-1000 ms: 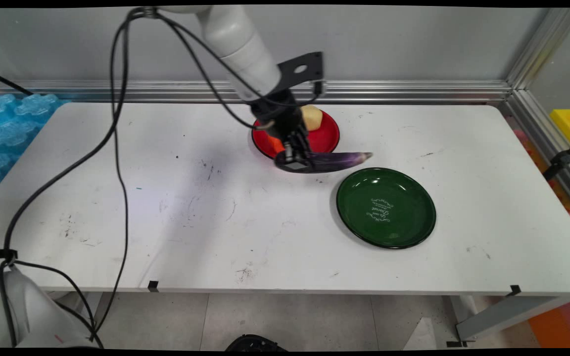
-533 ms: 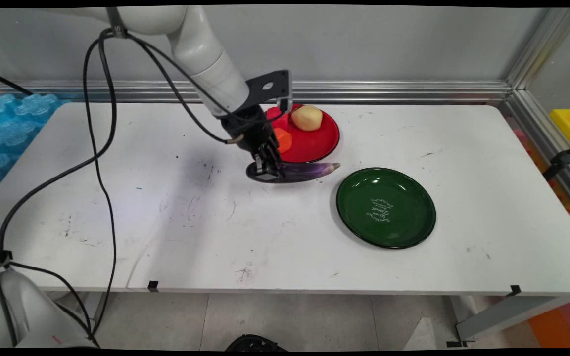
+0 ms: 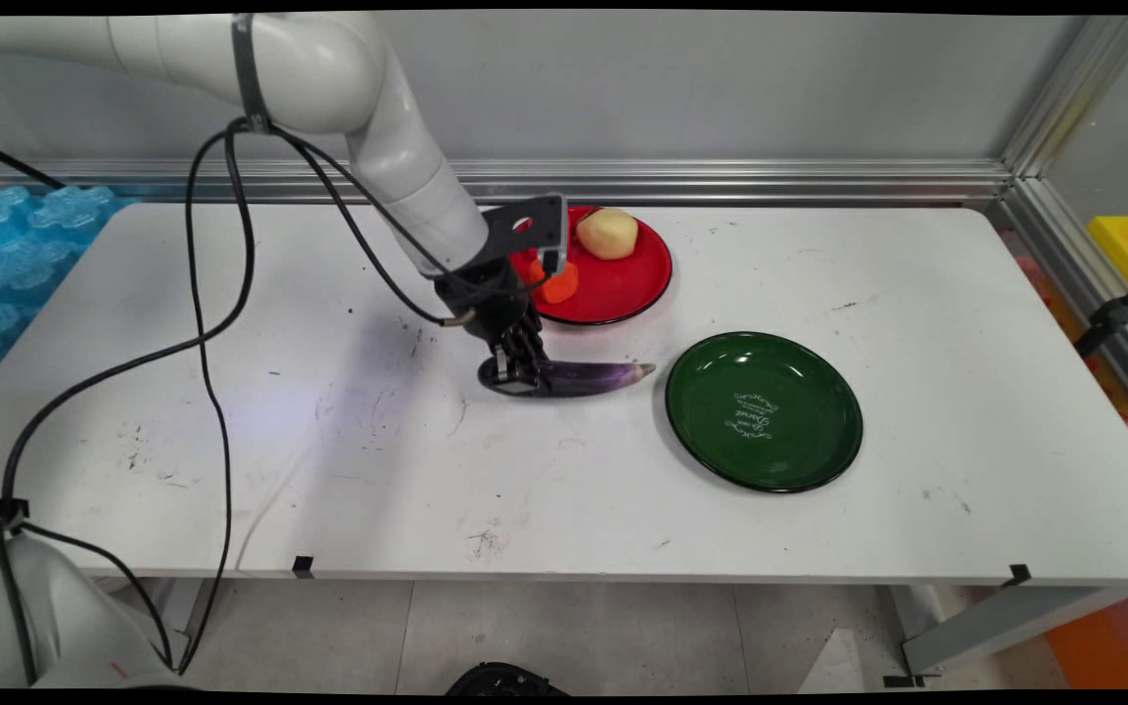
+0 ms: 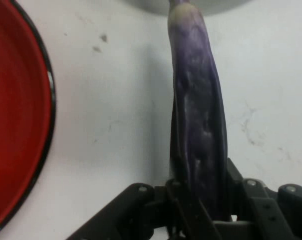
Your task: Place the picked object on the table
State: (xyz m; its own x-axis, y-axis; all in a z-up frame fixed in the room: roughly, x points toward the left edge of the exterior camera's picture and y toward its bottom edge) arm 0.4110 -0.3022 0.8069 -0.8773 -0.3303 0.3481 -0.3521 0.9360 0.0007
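Pinching the dark end of a long purple eggplant (image 3: 579,376), the black gripper (image 3: 515,370) sits low over the white table (image 3: 329,460), its two fingers pressed in against the vegetable's sides. And look at the hand view: the eggplant (image 4: 198,125) runs straight up from between the gripper (image 4: 200,210) linkage, glossy and slightly wrinkled, its pale tip reaching toward the top edge. In the main view the eggplant lies lengthwise across the table, held end to the left, pale tip pointing right toward the green plate (image 3: 765,411), close to that plate's rim; whether the tip touches the rim or the eggplant's belly rests on the tabletop, I cannot tell. Just behind the gripper sits the red plate (image 3: 623,284), carrying a yellowish potato (image 3: 608,233) at its far side and an orange carrot piece (image 3: 557,279) near its left side, partly hidden by the black bracket on the wrist. From the hand camera, the red plate (image 4: 16,115) curves in along the left edge, apart from the eggplant. Black cables (image 3: 211,323) droop from the white arm (image 3: 388,147) down the table's left side.
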